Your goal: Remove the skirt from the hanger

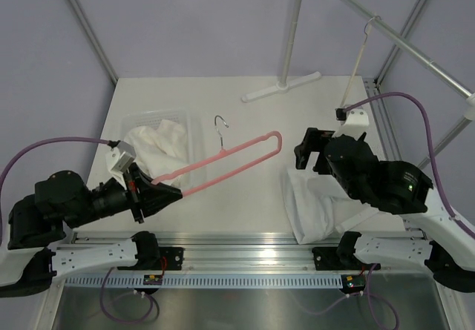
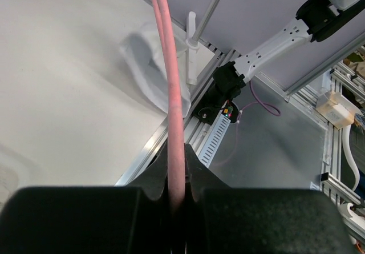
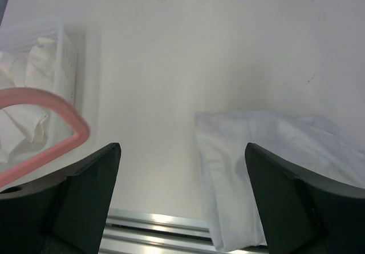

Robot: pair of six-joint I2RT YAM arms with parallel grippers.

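Note:
The pink hanger [image 1: 230,159] is bare, with its metal hook [image 1: 221,131] pointing away from me. It hangs over the table, and my left gripper [image 1: 167,194] is shut on its near end. In the left wrist view the pink bar [image 2: 174,111] runs straight out from between the closed jaws of the left gripper [image 2: 178,168]. The white skirt [image 1: 315,208] lies crumpled on the table at the near right edge, apart from the hanger. My right gripper [image 1: 310,150] hovers open above the skirt's [image 3: 268,162] left side. Nothing sits between the right gripper's [image 3: 182,145] fingers.
A clear plastic basket [image 1: 148,115] holding white cloth [image 1: 159,148] stands at the left, under the hanger's near half. A white rack stand's base [image 1: 282,87] rests at the back. A thin white hanger [image 1: 356,67] hangs from the rail at the back right.

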